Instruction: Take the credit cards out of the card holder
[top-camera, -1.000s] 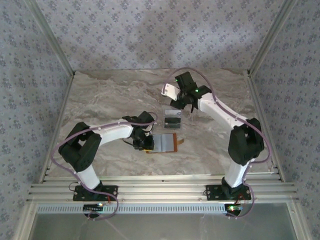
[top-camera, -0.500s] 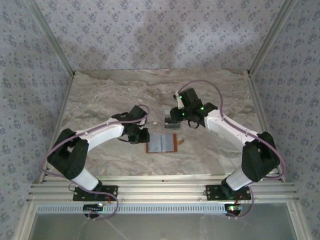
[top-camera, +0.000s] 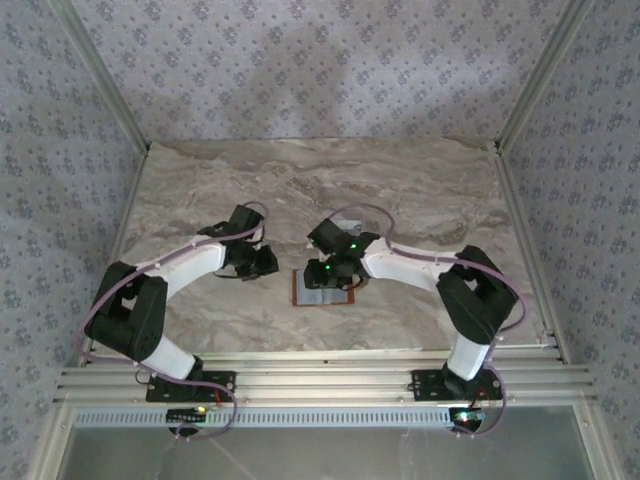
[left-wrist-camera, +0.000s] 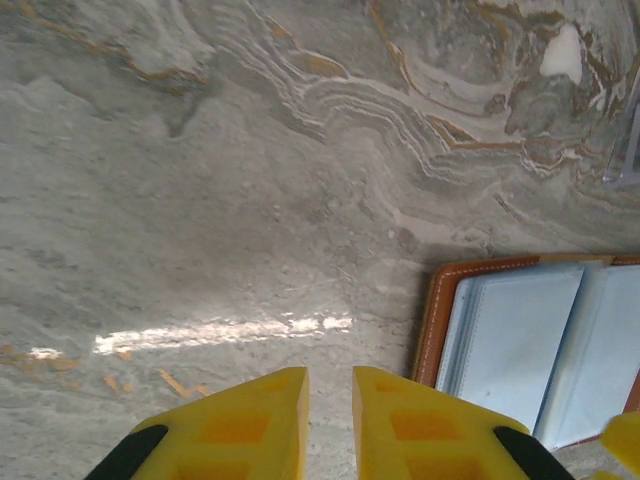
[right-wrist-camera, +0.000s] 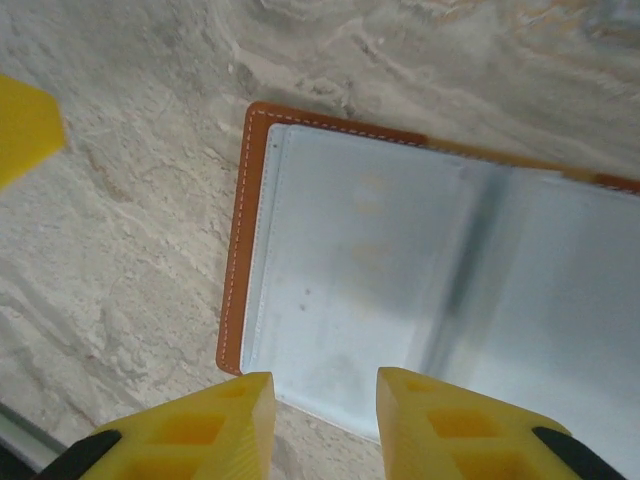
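top external view had the card holder (top-camera: 314, 297) lying open and flat near the middle of the tabletop (top-camera: 200, 190), lining up. a clear box lay just behind it and bare stone on its other sides, with the widest free room toward the far and left edges. the right end effector (top-camera: 332, 272) hung directly over the holder, jaws parted a moderate way around nothing, their tips at one stitched edge in the right wrist view. the left end effector (top-camera: 268, 262) sat just left of the holder and apart from it, jaws nearly together with a slim empty gap. the credit cards could not be told from the pale grey-blue lining. the tabletop was grey-beige marble veined with rust. patterned blue-grey wallpaper (top-camera: 300, 60) and aluminium rails (top-camera: 320, 380) closed in the cell.
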